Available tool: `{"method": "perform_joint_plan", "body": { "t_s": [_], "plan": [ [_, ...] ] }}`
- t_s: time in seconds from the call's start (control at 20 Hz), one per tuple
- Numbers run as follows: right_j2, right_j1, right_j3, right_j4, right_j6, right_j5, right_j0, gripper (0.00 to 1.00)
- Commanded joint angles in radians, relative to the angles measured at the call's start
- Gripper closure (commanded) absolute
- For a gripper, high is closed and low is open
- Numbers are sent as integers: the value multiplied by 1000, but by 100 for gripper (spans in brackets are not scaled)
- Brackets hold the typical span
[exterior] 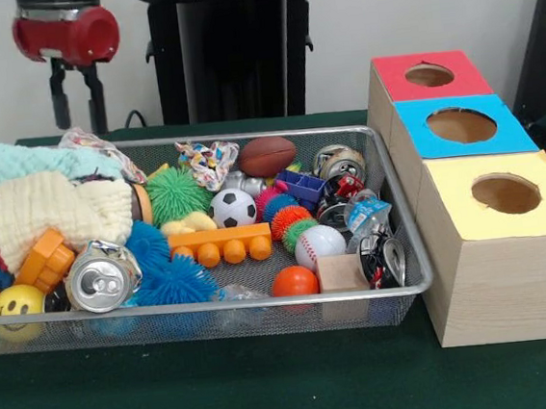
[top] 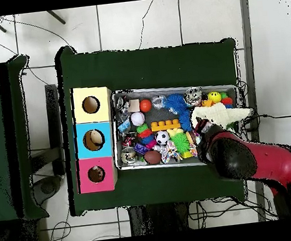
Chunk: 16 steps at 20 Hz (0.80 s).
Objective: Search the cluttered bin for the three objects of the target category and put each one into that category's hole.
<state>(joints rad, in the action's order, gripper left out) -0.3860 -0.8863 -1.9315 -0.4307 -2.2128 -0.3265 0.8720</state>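
Silver wire-mesh rectangular bin (exterior: 408, 249) at frame centre-left on green table (exterior: 271, 388), crowded with spiky rubber balls (exterior: 168, 273), cream knitted cloth (exterior: 51, 211), no plush animal visible, black two-fingered gripper (exterior: 77, 100) upper left, fingers apart, empty, three wooden boxes (exterior: 497, 270) right.

Front faces robot; overhead looks down; both show bin (exterior: 411, 283) (top: 173, 87).

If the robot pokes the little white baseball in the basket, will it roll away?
The baseball is round and looks smooth, so it would probably roll easily. But it sits wedged among a wooden block, an orange ball and crushed cans, so it likely wouldn't travel far inside the bin.
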Motion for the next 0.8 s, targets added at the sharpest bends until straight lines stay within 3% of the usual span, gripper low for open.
{"method": "perform_joint_plan", "body": {
  "t_s": [0.05,0.35,0.5,0.65,0.8],
  "plan": [
    [-34,64,-92,-69,19,37,-56,0],
    [73,96,-75,-77,-84,120,-145,0],
    [174,117,-63,-62,-177,189,-228,0],
    [317,171,-61,59,-335,282,-343,0],
    [380,208,-61,187,-392,314,-390,0]
  ]
}}
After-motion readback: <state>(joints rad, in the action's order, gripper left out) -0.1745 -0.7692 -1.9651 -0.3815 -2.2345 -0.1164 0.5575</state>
